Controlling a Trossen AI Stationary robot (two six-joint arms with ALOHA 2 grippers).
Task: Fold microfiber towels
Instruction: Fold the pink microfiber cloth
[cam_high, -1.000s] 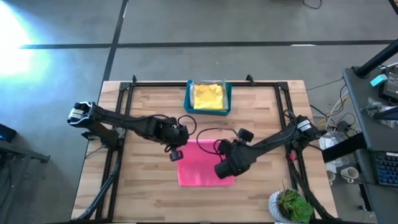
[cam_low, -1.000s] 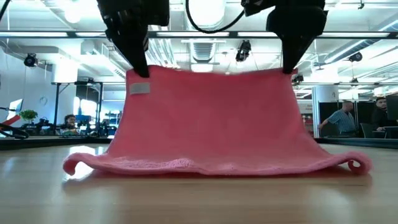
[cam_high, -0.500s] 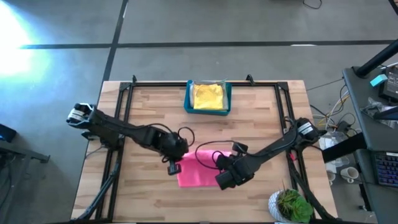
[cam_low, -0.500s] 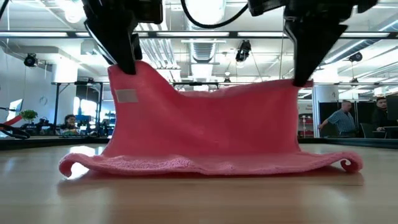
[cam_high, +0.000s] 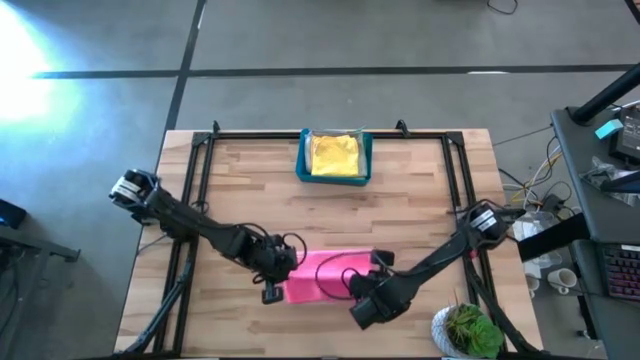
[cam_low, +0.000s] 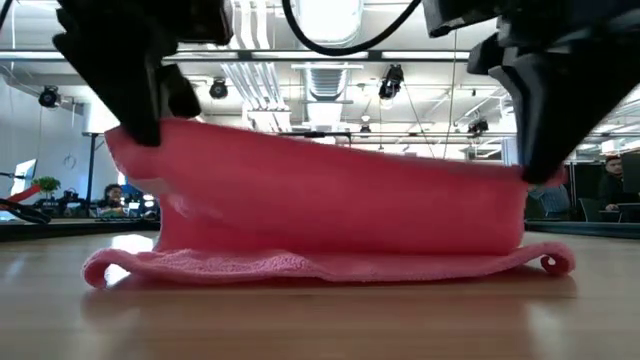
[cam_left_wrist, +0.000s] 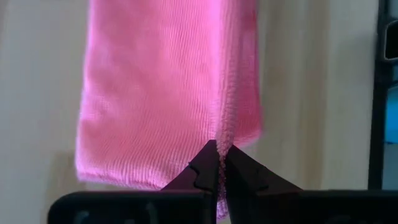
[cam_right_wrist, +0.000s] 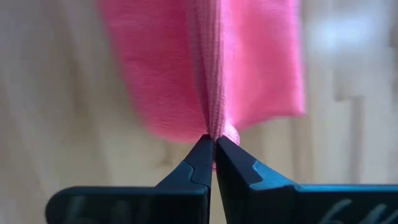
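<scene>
A pink towel (cam_high: 325, 272) lies near the table's near edge, its lower layer flat on the wood (cam_low: 320, 265) and its upper part raised. My left gripper (cam_high: 272, 288) is shut on the raised edge at the towel's left end. My right gripper (cam_high: 366, 308) is shut on it at the right end. A yellow towel (cam_high: 335, 153) lies in the blue bin (cam_high: 303, 158) at the far edge. The sage and lime towels are out of view. My left gripper pinches the towel's raised edge at its left corner (cam_left_wrist: 219, 134) between its two fingers, from above. That corner (cam_low: 150, 135) is lifted clear, and the cloth slopes down from it to the layer on the table. My right gripper pinches the towel's raised edge at its right corner (cam_right_wrist: 214, 127) between its two fingers, from above. That corner (cam_low: 520, 180) sits lower than the left one. The cloth between the two grippers is drawn fairly straight.
A potted plant (cam_high: 466, 330) stands at the table's near right corner, close to my right arm. A black frame (cam_high: 200, 150) runs along the table's sides and far edge. Bare wood lies between the towel and the bin.
Both grippers have gone toward the table's near edge and down, staying shut on the towel's raised edge. That edge has been carried over the part lying on the table, which has stayed in place. The right corner has sunk lower than the left.
</scene>
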